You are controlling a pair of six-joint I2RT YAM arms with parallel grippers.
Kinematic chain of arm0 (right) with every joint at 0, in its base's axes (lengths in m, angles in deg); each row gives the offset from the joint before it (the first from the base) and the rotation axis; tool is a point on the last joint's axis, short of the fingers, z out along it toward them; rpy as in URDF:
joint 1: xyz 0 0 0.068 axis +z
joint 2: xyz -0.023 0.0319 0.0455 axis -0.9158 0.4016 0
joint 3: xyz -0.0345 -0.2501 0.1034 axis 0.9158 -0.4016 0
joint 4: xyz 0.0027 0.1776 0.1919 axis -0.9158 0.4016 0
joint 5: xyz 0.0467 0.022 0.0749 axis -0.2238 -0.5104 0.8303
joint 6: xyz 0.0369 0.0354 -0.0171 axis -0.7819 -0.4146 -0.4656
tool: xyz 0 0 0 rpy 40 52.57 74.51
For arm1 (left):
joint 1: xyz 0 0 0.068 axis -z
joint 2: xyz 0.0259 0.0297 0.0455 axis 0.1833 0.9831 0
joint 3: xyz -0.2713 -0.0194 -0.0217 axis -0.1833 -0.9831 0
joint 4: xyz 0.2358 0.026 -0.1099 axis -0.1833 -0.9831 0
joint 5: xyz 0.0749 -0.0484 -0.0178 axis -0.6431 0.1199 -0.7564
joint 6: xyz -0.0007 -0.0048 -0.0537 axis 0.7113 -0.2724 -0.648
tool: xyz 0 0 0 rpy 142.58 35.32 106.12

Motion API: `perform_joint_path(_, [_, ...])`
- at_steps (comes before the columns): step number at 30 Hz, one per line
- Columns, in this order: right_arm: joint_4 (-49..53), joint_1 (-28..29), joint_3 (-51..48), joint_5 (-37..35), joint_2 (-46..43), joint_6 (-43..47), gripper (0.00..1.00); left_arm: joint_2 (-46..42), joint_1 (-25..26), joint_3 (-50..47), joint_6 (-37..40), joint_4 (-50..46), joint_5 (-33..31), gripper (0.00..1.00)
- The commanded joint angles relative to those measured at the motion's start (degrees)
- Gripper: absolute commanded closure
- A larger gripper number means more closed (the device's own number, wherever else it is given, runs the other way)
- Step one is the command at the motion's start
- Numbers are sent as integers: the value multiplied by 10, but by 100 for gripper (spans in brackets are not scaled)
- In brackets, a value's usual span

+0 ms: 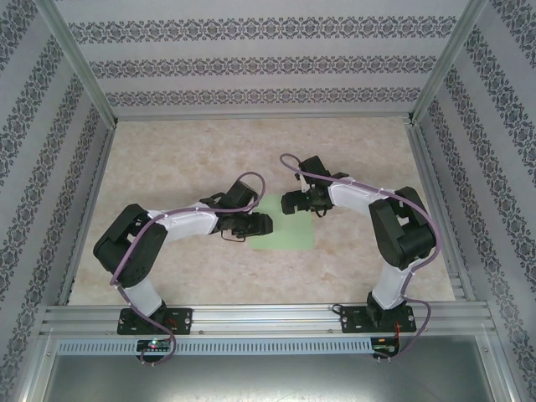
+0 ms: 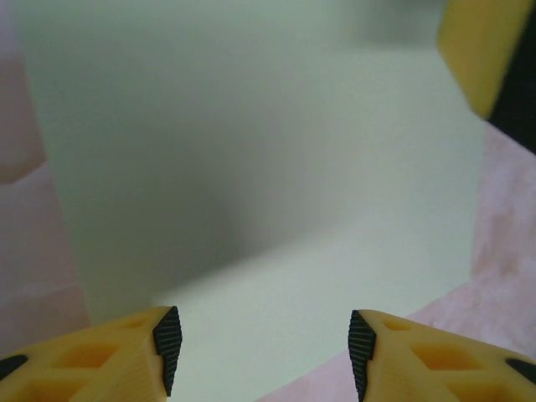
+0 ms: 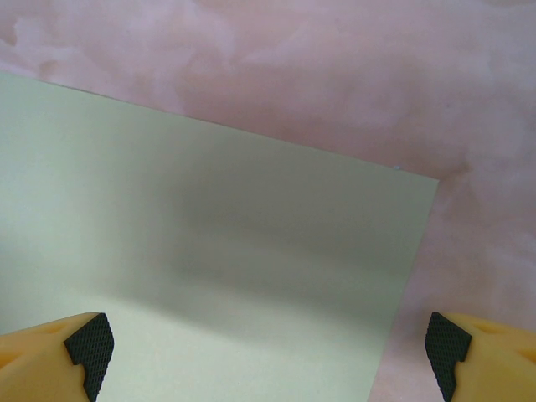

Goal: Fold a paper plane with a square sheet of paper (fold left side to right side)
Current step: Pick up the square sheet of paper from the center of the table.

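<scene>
Folding looks unstarted: the thin pale mint-green square sheet of paper (image 1: 285, 236) lies uncreased on the beige marbled desk (image 1: 184, 167). The left end effector (image 2: 264, 352), fingers apart, sits over its left side. The right end effector (image 3: 268, 352), spread wide, hovers above its far part. Neither clamps it.

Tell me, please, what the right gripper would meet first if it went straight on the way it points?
Most likely the square sheet of paper: the right gripper, jaws wide open, points onto its flat surface, with the table beneath. How near it is, I cannot tell.
</scene>
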Motion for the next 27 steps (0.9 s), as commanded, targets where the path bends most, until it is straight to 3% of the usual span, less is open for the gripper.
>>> perform_joint_path(1, [6,5,9,13,10,6,2,12,11,18,2,-39,-30,44])
perform_joint_path(12, [14,36,-1,41,14,-3,3,44,15,16,-2,-37,-38,53])
perform_joint_path(20, [11,74,-27,47,-12,-28,9,40,16,10,-4,-22,-42,56])
perform_joint_path(27, [19,77,-37,50,-25,-27,26,22,15,1,-7,10,-32,56])
